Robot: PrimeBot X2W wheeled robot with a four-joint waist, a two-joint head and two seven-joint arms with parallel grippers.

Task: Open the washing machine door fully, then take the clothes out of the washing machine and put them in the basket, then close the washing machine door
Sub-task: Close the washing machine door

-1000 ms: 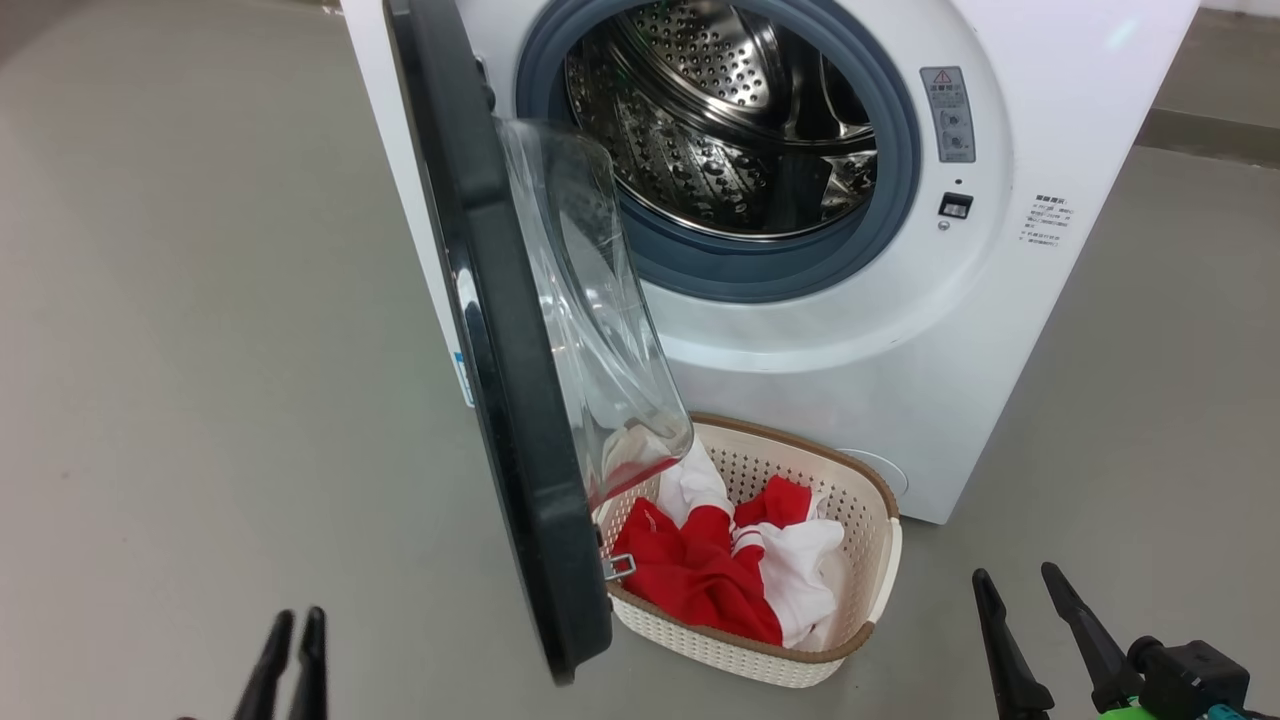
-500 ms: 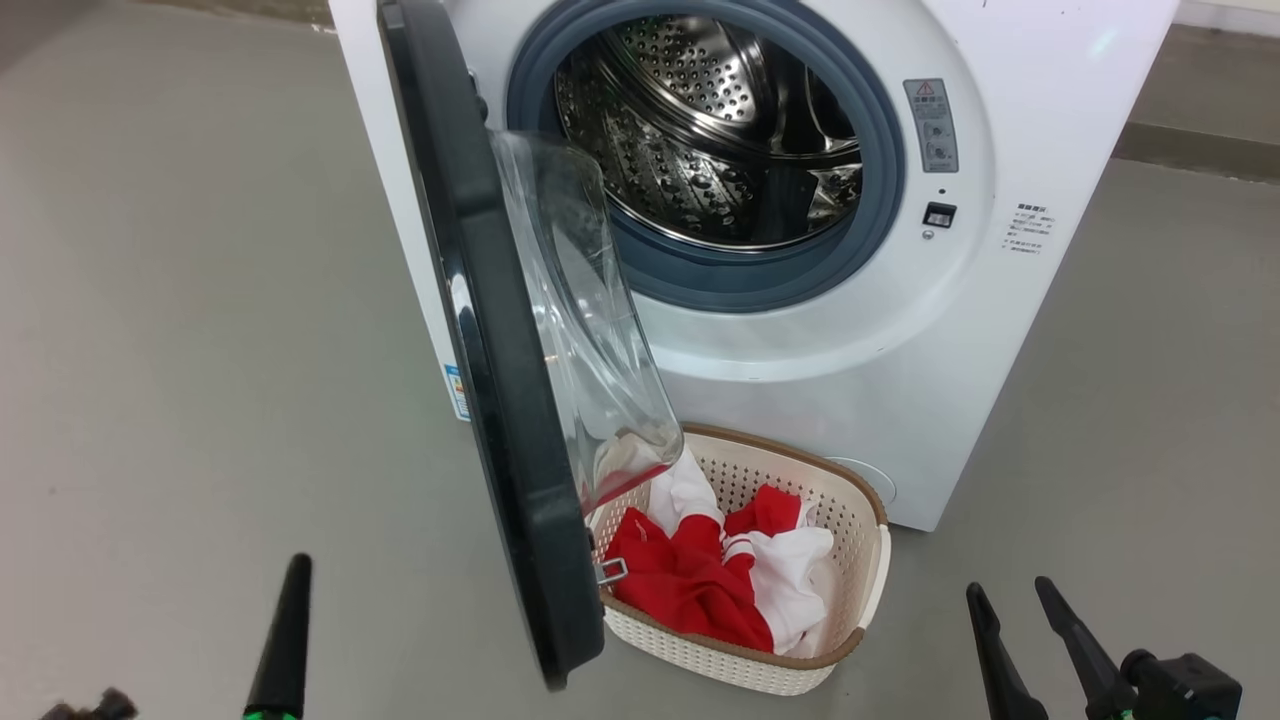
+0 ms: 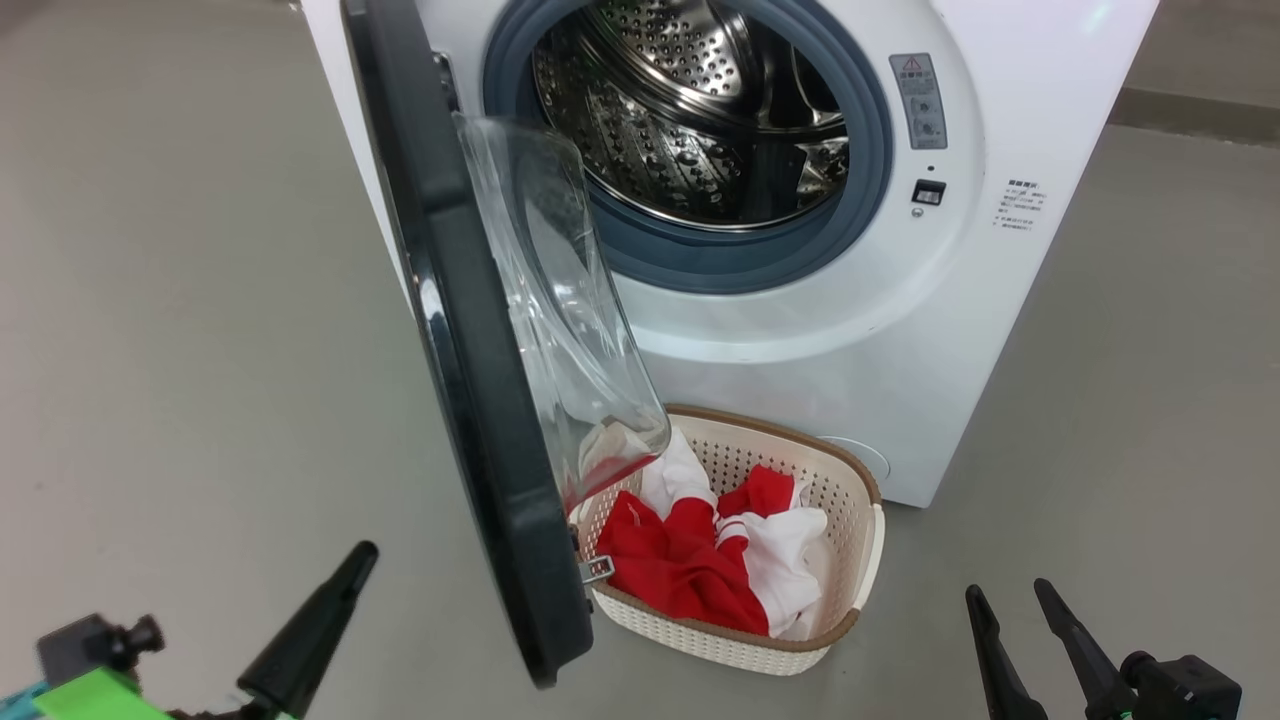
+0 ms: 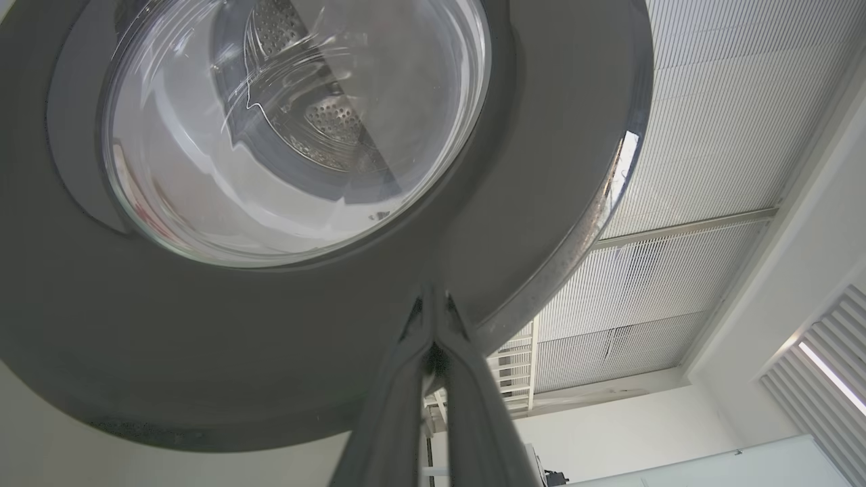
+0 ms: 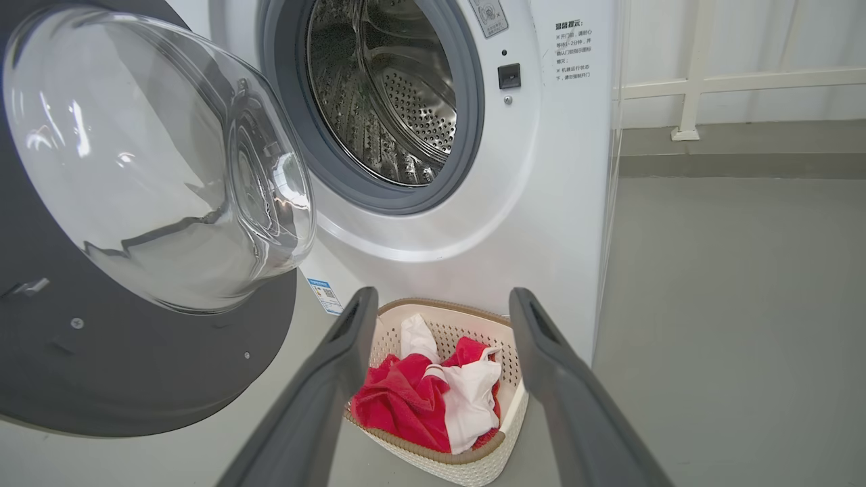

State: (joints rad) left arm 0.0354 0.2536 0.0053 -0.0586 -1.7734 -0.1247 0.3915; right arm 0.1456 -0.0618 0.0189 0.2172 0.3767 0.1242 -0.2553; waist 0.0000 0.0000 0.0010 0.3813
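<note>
Two claws differed: the left claw (image 3: 355, 560), pressed together, sat just left of the washing machine door (image 3: 470, 400), nearer its outer face than the spread right claw (image 3: 1007, 590).

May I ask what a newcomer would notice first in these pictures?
The round black-rimmed door with a bulging glass window stands open at centre-left. Behind it gleams the white washing machine's perforated steel drum. Below, bright red-and-white clothes fill a cream perforated basket.
</note>
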